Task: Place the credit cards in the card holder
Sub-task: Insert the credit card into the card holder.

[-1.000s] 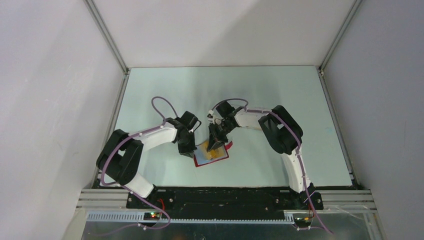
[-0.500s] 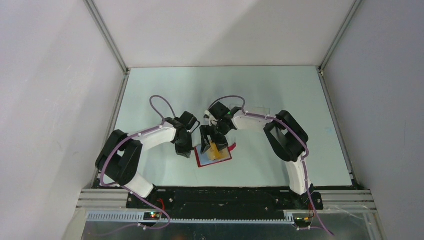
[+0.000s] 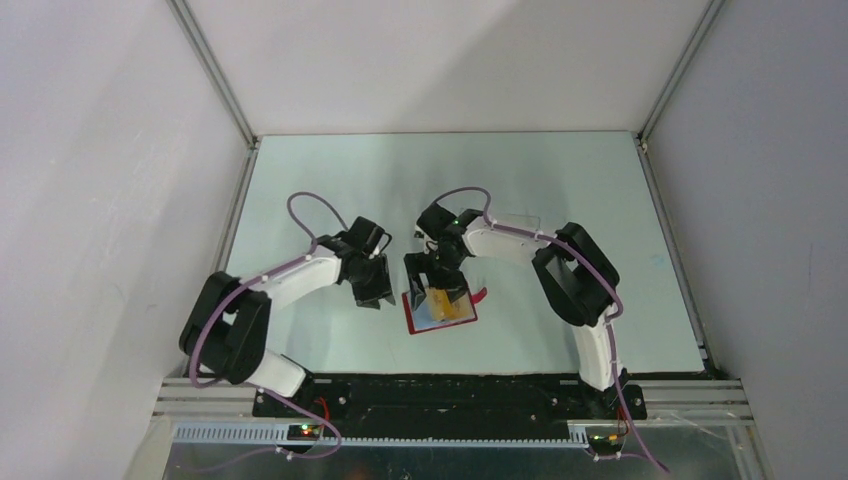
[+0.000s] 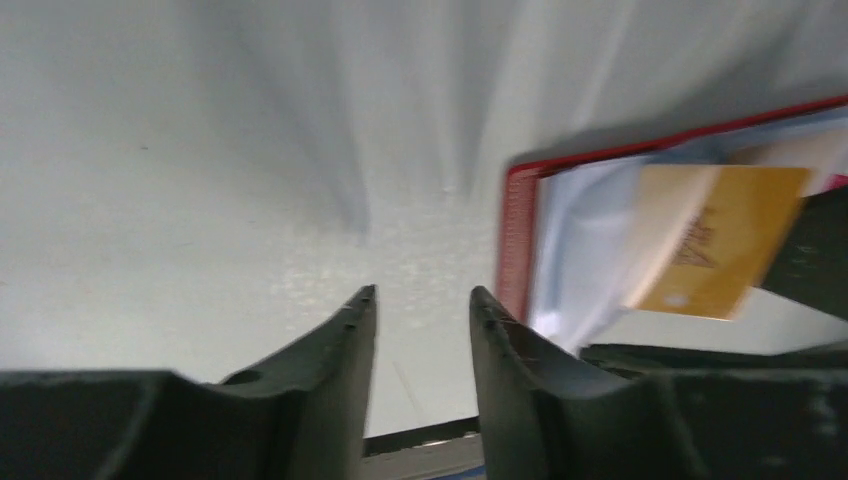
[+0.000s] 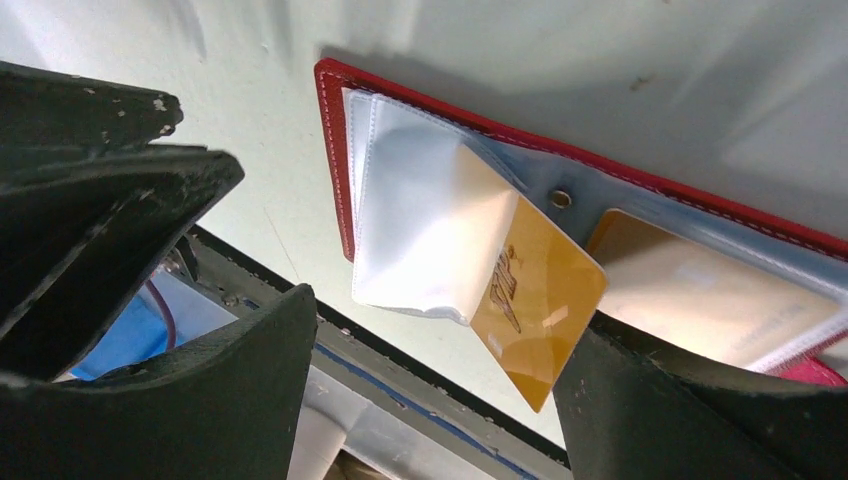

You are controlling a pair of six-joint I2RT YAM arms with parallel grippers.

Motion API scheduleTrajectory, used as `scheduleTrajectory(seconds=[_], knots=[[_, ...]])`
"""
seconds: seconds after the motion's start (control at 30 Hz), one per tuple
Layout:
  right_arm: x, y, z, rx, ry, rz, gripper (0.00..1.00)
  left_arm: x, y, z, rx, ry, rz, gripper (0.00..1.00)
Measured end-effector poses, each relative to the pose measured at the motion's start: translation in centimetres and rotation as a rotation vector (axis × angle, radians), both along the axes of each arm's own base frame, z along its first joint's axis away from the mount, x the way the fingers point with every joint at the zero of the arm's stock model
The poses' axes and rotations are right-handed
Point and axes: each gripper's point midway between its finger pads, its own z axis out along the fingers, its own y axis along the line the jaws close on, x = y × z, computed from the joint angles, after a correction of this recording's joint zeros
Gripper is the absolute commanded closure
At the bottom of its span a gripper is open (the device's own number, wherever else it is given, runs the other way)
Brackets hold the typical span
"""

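Red card holder (image 5: 335, 150) lies open on the tabletop (image 4: 200, 200), an orange card (image 5: 540, 300) half out of its clear sleeve. My right pincer (image 5: 440, 330) hovers wide, empty. The left pincer (image 4: 420, 300), narrow, seems empty alongside. I'd nudge the card squarely inward.

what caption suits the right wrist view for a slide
Open right pincer straddles an orange card half-slid into a clear sleeve of the red card holder

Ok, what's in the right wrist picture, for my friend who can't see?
A red card holder lies open on the pale table, with an orange card sticking halfway out of its clear sleeve. The right claw is open, a dark finger on each side.
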Motion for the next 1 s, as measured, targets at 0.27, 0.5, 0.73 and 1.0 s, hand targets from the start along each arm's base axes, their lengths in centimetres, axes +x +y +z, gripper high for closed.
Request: scheduleTrajectory(seconds=[0.27, 0.5, 0.73, 1.0], knots=[[1.1, -2.1, 1.4, -0.008, -0.011, -0.05, 0.03, 0.6, -2.4, 1.1, -0.169, -0.046, 0.014, 0.42], [2.3, -3.8, 2.9, 0.019, -0.023, -0.099, 0.26, 0.4, -4.1, 0.8, -0.221, -0.038, -0.002, 0.42], [1.3, -4.8, 1.5, -0.023, 0.012, -0.089, 0.49, -0.5, -5.6, 0.2, -0.236, -0.013, -0.033, 0.43], [-0.1, -4.5, -0.8, -0.034, 0.1, -0.065, 0.59, -1.0, -6.2, -0.8, -0.227, 0.023, -0.035, 0.59]])
